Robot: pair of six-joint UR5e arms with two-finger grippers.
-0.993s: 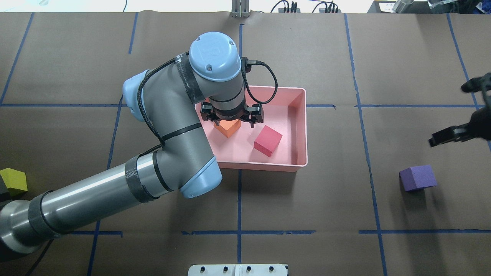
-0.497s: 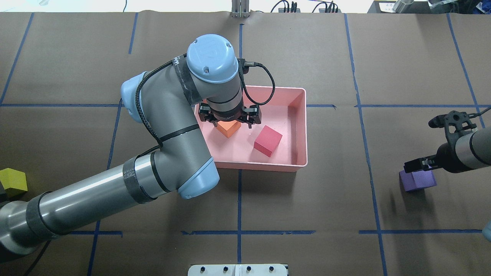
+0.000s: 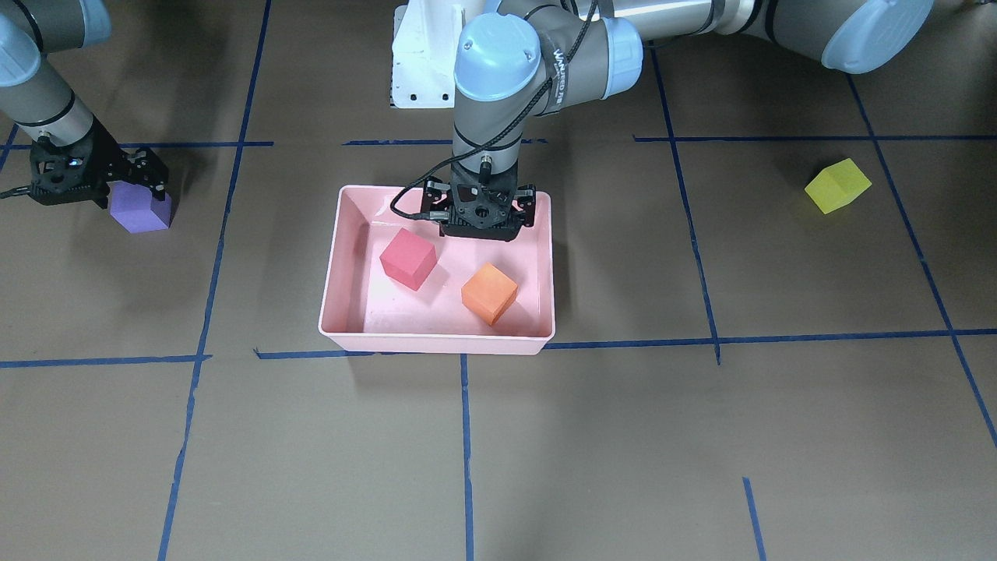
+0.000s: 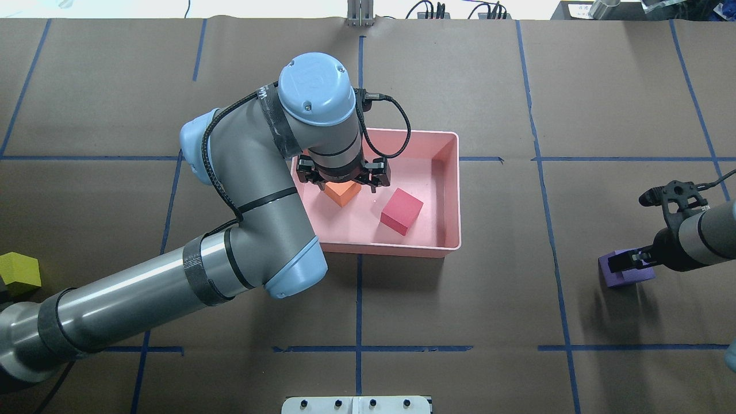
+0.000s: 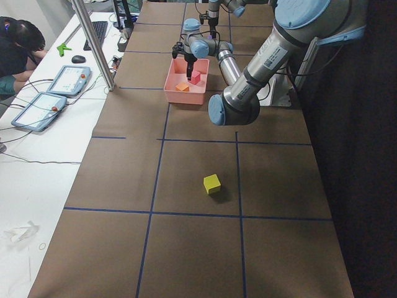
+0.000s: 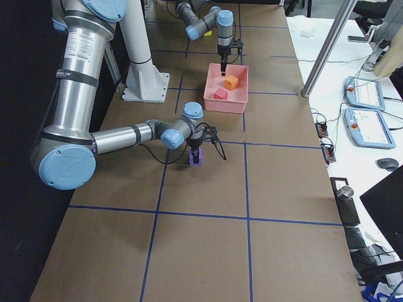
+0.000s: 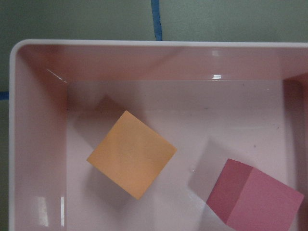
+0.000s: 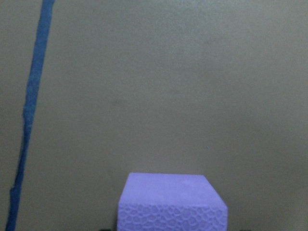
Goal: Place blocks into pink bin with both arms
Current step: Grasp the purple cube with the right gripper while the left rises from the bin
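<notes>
Hovering right over the purple block (image 3: 139, 212), my right gripper (image 3: 97, 191) has its fingers spread to either side of the cube, which sits on the table beneath it, not pinched. My left gripper (image 3: 483, 222) hangs above the pink bin (image 3: 436, 341), fingers spread too and holding nothing. The orange block (image 3: 489, 293) lies on the bin floor just below it, with the red block (image 3: 407, 258) next to that, toward my right gripper. Well apart from both grippers, the yellow-green block (image 3: 837, 185) rests on the table.
</notes>
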